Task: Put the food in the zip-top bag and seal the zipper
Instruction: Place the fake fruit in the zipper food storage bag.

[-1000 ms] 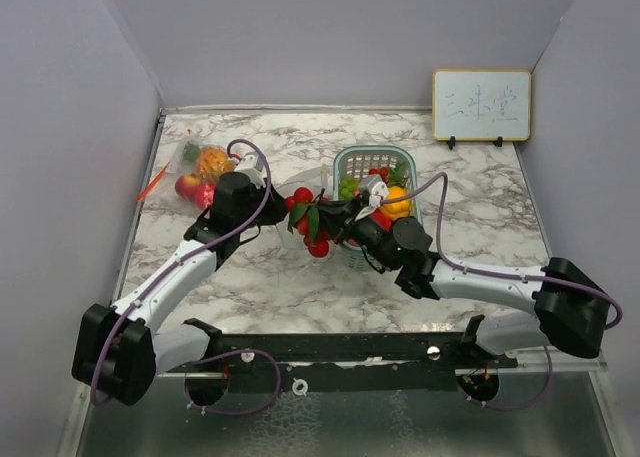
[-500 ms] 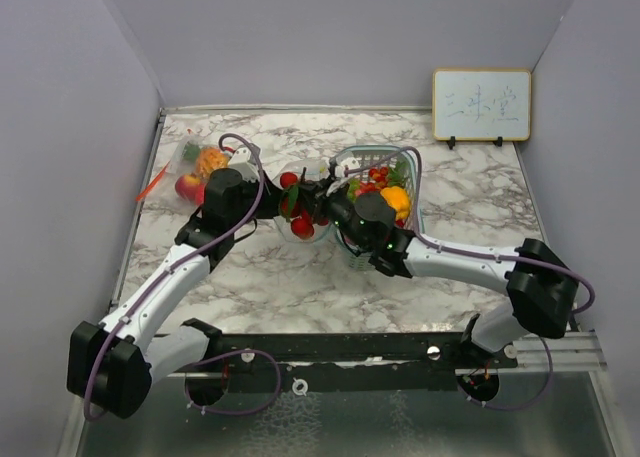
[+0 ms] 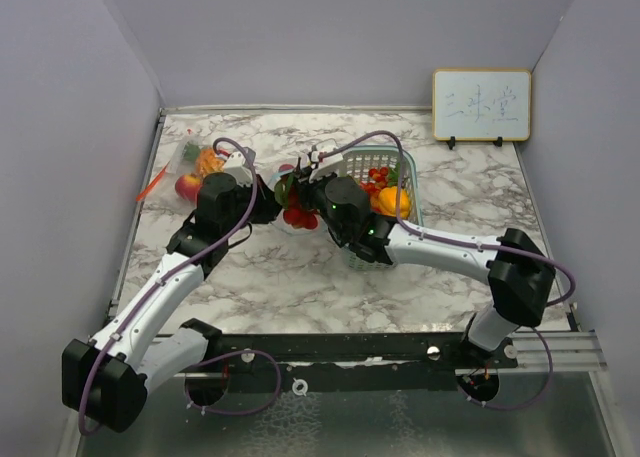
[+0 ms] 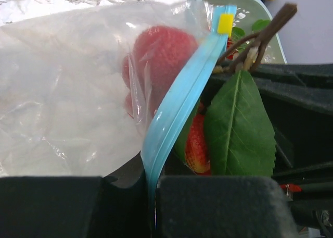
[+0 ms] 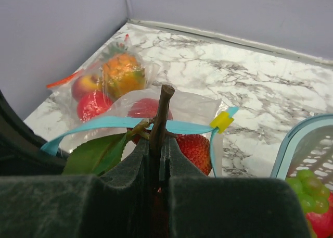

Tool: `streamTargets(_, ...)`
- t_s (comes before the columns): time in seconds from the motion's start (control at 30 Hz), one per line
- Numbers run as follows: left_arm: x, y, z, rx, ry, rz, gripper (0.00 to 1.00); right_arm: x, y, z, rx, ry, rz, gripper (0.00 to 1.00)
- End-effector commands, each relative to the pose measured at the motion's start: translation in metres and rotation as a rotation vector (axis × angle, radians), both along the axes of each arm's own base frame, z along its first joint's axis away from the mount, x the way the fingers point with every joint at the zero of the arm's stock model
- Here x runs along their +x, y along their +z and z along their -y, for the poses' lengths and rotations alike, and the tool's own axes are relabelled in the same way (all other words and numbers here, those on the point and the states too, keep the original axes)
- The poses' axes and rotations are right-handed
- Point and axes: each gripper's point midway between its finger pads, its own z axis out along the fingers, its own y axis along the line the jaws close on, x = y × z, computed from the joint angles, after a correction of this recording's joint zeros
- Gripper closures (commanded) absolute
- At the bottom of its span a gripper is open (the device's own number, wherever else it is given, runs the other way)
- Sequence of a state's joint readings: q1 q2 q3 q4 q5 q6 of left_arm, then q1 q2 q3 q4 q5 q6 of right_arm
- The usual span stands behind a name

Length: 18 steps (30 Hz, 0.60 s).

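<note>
The marble table [image 3: 300, 277] lies under both my arms. The teal basket [image 3: 362, 151] sits on it. The rest of the food [image 3: 392, 199] is heaped inside, with green grapes [image 5: 307, 183] at the near rim.

Just left of the basket is the zip-top bag [image 4: 67, 108]. My left gripper [image 4: 153, 188] is clenched on its blue zipper strip [image 4: 177, 108]. Further left of the basket, near the wall, lies a second bag [image 5: 109, 82] holding orange, pink and red fruit.

My right gripper [image 5: 158, 170] reaches across the front of the basket and is pinched tight on the woody stem of the lychee sprig [image 5: 161, 113]. The stem stands upright at the bag's mouth. One lychee shows red through the clear plastic, and another lychee [image 4: 195, 149] and a green leaf [image 4: 239, 128] press against the strip. The yellow slider [image 5: 222, 121] sits at the strip's basket end.
</note>
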State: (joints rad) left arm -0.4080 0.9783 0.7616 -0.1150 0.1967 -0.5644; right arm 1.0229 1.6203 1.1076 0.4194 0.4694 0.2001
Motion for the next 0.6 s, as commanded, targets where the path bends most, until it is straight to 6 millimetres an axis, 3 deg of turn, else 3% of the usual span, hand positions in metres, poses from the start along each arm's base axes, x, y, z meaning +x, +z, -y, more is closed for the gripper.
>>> streamTargets(0.0, -0.007, 0.001, 0.014, -0.070, -0.056, -0.011, 1.00, 0.020, 0.016, -0.008, -0.062, -0.073, 0.005, 0.96)
streamTargets(0.1, -0.008, -0.012, 0.012, -0.069, -0.038, -0.030, 1.00, 0.026, -0.001, -0.008, -0.142, -0.108, -0.035, 0.79)
streamTargets(0.23, -0.006, -0.020, 0.012, -0.070, -0.032, -0.042, 1.00, 0.011, -0.013, -0.003, -0.158, -0.038, -0.050, 0.53)
streamTargets(0.4, -0.003, -0.029, 0.017, -0.080, -0.038, -0.062, 1.00, -0.023, 0.010, -0.002, -0.115, 0.146, -0.001, 0.30)
streamTargets(0.57, 0.000, -0.019, 0.019, -0.092, -0.044, -0.046, 1.00, -0.044, 0.030, 0.015, -0.079, 0.195, 0.004, 0.26)
